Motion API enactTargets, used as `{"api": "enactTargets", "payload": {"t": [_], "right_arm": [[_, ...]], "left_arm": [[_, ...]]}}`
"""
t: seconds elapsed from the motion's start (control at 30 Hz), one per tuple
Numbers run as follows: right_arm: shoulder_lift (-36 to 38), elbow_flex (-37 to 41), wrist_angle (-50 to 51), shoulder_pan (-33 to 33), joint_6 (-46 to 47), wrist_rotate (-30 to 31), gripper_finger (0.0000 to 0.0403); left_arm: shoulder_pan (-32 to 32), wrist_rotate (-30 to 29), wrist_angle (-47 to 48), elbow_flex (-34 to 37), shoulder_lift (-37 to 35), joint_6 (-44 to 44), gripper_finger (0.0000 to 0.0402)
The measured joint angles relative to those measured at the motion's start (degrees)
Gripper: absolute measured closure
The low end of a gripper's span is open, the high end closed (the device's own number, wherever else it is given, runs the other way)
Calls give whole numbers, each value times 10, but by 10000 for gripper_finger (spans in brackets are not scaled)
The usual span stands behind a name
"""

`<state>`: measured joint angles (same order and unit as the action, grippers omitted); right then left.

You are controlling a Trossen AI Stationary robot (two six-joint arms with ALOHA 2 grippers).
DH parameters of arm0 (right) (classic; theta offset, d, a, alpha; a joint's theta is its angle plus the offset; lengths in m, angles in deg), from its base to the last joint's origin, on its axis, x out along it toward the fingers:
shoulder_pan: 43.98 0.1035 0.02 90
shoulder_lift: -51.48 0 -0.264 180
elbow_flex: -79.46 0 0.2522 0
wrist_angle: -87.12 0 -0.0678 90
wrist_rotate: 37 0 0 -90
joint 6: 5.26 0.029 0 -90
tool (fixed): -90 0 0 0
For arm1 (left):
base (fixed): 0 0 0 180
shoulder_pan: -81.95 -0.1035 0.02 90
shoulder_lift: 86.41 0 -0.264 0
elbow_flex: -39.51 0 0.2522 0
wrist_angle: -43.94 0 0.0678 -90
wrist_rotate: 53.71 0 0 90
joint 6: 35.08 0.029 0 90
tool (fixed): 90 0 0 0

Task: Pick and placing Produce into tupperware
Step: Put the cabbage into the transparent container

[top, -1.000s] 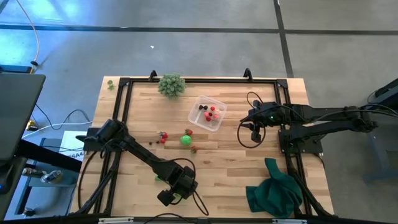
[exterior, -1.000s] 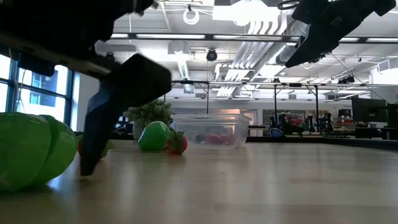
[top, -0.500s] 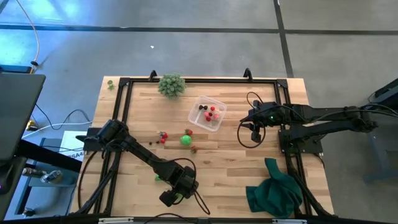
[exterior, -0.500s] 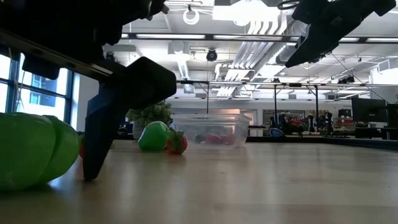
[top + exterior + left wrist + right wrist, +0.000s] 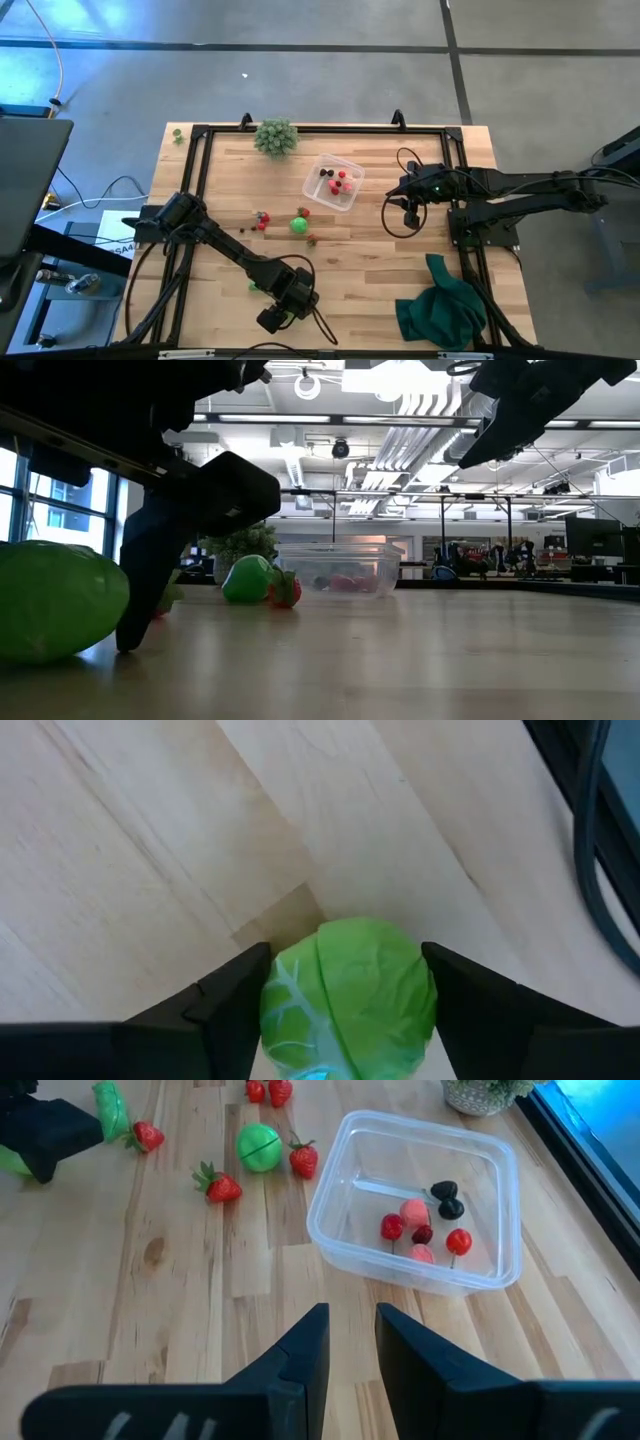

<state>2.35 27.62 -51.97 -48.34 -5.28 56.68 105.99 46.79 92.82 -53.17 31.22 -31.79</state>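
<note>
A green leafy ball (image 5: pixel 348 995) of the produce rests on the table near its front edge, and my left gripper (image 5: pixel 348 965) points down over it, shut on it. The same gripper (image 5: pixel 283 312) hides the ball in the high view. The clear tupperware (image 5: pixel 333 182) stands far of centre with several berries inside. Loose strawberries (image 5: pixel 218 1185), a green round piece (image 5: pixel 298 226) and a green oblong one (image 5: pixel 108 1108) lie on the wood between the two. My right gripper (image 5: pixel 350 1350) hangs above the table's right side, narrowly open, with nothing between its fingers. My left gripper has the green leafy ball between its two fingers, one finger (image 5: pixel 240 990) against each of its opposite sides (image 5: pixel 275 1005). The fingers come from above, slanting down. The ball's underside (image 5: pixel 55 655) sits on the table.
A spiky pale-green potted plant sits at the far edge. A dark green cloth (image 5: pixel 443 305) lies bunched at the near right corner. A black frame (image 5: pixel 200 160) borders the table. Bare wood lies between the tupperware and the cloth.
In the low view the one finger of my left gripper that shows has come up against the green leafy ball. The ball has turned where it lies and now shows a rounder face. My right arm has kept still.
</note>
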Motion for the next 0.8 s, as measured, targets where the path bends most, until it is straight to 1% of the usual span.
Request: {"api": "enactTargets", "payload": {"t": [0.13,0.37,0.63,0.8], "right_arm": [[0,0,0,0,0,2,327],[0,0,0,0,0,2,327],[0,0,0,0,0,1,327],[0,0,0,0,0,1,327]], "left_arm": [[0,-2,0,0,0,-2,171],[0,-19,0,0,0,-3,164],[0,-28,2,0,-2,-2,181],[0,-65,27,1,-23,-1,176]]}}
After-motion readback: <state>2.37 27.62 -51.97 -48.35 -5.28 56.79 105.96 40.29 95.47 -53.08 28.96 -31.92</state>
